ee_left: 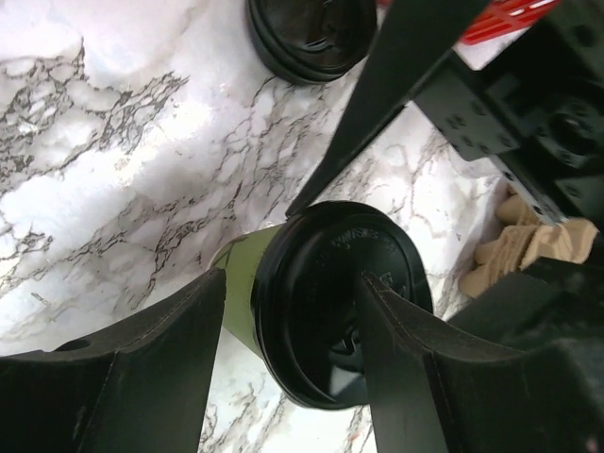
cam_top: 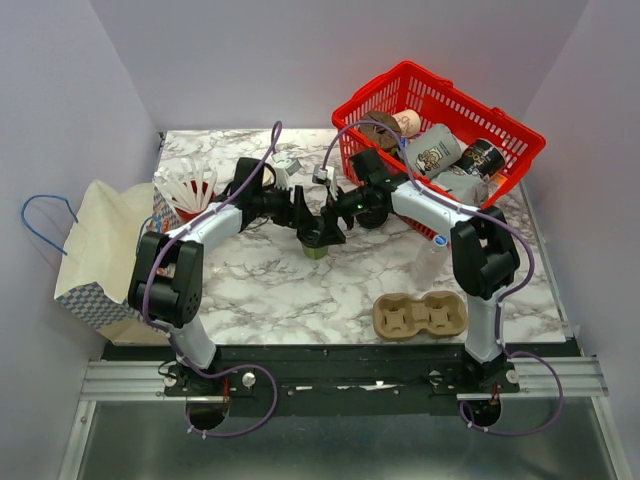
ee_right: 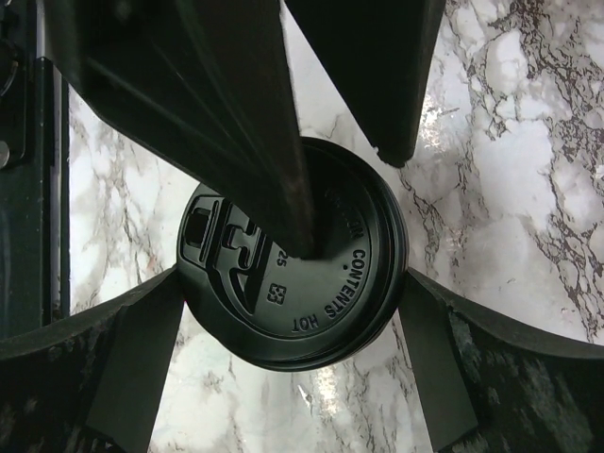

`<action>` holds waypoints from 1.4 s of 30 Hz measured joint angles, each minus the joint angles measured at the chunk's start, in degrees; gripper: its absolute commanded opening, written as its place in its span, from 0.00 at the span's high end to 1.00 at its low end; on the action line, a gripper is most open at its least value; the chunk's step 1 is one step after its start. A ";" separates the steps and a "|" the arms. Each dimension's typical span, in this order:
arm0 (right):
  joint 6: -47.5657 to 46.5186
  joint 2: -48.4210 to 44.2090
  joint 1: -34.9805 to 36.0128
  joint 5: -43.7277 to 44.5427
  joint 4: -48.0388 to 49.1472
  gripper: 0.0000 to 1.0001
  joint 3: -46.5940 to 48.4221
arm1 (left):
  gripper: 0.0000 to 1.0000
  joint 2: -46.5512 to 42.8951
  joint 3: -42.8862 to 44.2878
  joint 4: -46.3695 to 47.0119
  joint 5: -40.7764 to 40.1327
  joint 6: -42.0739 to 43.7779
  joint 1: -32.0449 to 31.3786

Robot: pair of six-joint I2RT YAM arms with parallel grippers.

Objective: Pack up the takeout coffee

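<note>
The takeout coffee (cam_top: 318,249), an olive-green paper cup under a black lid, stands upright on the marble table (cam_top: 270,290) where both arms meet. My left gripper (cam_top: 311,231) comes in from the left, open. In the left wrist view one of its fingers (ee_left: 165,368) sits beside the green cup wall (ee_left: 238,294), while the other finger (ee_left: 406,377) lies over the lid (ee_left: 321,283). My right gripper (ee_right: 293,274) hangs above the lid (ee_right: 326,283), open wide. Its fingers (ee_right: 132,359) flank the rim closely on both sides.
A red basket (cam_top: 520,150) with cans and cups stands at the back right. A cardboard cup carrier (cam_top: 420,315) lies front right. A paper bag (cam_top: 95,250) stands at the left edge, beside a red cup (cam_top: 190,205) of white utensils. Spare black lids (ee_left: 311,38) lie behind the cup.
</note>
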 measured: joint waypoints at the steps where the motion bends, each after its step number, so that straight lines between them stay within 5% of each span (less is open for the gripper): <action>1: -0.11 0.00 0.00 0.00 0.02 0.00 -0.02 | 0.36 0.17 0.07 -0.31 -0.96 -0.13 -0.15; 42: -14.64 -5.51 1.46 3.13 8.37 0.04 -6.75 | 0.37 4.07 5.79 -5.01 -4.31 -0.24 -1.18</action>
